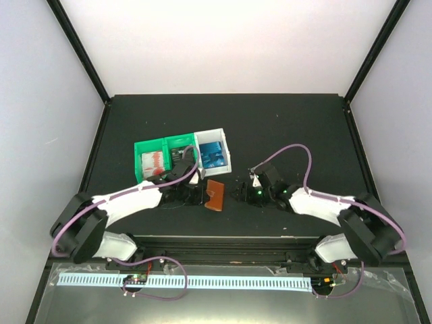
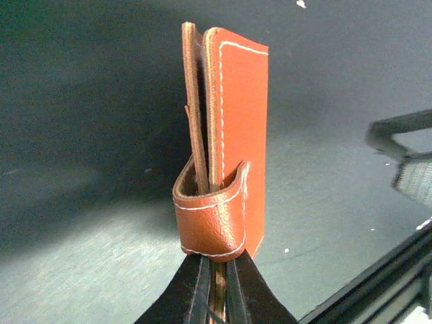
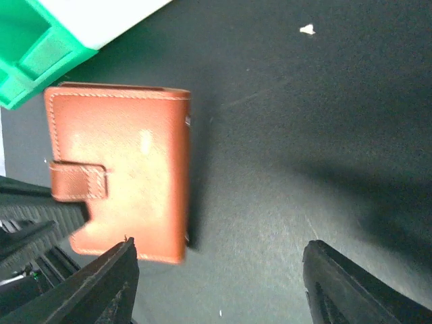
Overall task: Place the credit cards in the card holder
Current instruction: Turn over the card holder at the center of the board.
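The job is at its opening stage: no card is in the wallet (image 2: 236,128) yet, which is folded shut with its strap looped round the loose edge. The left gripper (image 2: 217,273) is clamped on that strap edge at 6 o'clock in its own camera, and the wallet seems to stand on edge on the black table (image 1: 290,128) near the middle. From overhead the left arm reaches in low from 8 o'clock, its wrist just at 9 o'clock of the wallet. The right gripper (image 3: 219,246) sits at 3 o'clock of the wallet, close but apart from it, jaws spread wide with nothing between them. The blue cards (image 1: 214,156) lie in the white bin (image 1: 210,132) at 12 o'clock of the wallet, and the red-and-white cards (image 1: 152,162) in the green bin (image 1: 145,145) at 10 o'clock. Next, I judge, the strap must be freed and the wallet spread open, probably by the right gripper.
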Available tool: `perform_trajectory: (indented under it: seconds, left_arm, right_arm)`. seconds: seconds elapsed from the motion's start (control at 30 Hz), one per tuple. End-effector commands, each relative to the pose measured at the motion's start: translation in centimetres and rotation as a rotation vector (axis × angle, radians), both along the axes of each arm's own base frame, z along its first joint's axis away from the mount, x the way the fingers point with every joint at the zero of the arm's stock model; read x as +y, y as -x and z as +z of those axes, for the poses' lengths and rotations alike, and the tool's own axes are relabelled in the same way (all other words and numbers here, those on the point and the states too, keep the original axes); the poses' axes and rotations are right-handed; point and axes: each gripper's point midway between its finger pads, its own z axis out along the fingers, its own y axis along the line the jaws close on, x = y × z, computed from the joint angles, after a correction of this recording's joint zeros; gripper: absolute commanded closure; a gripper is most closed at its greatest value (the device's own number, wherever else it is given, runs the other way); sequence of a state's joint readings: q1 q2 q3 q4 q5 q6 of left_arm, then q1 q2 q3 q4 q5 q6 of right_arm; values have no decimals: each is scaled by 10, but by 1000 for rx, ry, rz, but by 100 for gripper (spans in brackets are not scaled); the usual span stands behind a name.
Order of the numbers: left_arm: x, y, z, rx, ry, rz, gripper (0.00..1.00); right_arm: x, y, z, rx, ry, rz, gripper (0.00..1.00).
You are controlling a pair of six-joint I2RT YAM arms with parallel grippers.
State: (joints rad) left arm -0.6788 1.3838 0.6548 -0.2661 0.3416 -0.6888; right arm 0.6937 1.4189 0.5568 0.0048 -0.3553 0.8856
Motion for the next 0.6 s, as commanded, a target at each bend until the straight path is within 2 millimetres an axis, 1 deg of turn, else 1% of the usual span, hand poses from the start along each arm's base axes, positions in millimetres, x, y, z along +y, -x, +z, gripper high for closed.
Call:
perform_trajectory:
  seconds: [0.0,0.13,0.2,0.23,0.33,0.37,0.4,0.5,0.57]
  left_arm:
    - [47,4,21,-70,-246,22,98]
    - [86,12,35,-104,-467,65,98]
    - [100,19,38,-114,-576,77,98]
    - [104,21,39,-122,-617,79,99]
    - [111,27,32,-113,-737,66,99]
    - [112,29,25,-92,-797,60,98]
    - [113,30,22,-88,-850,52,98]
    - [113,29,22,-110,-994,40,98]
    - [106,26,24,-137,-1059,24,98]
  right_arm:
    - [-19,3,11,-67,123,-33,31]
    - [-40,6,11,-75,221,-89,31]
    - [-52,7,10,-87,263,-116,31]
    - [-57,8,9,-92,280,-130,31]
    - [-71,9,8,-105,313,-173,31]
    - [-74,10,9,-107,316,-185,31]
    - [-78,12,8,-106,320,-197,31]
    - [-87,18,7,-93,315,-237,31]
    - [-93,23,6,-86,302,-265,31]
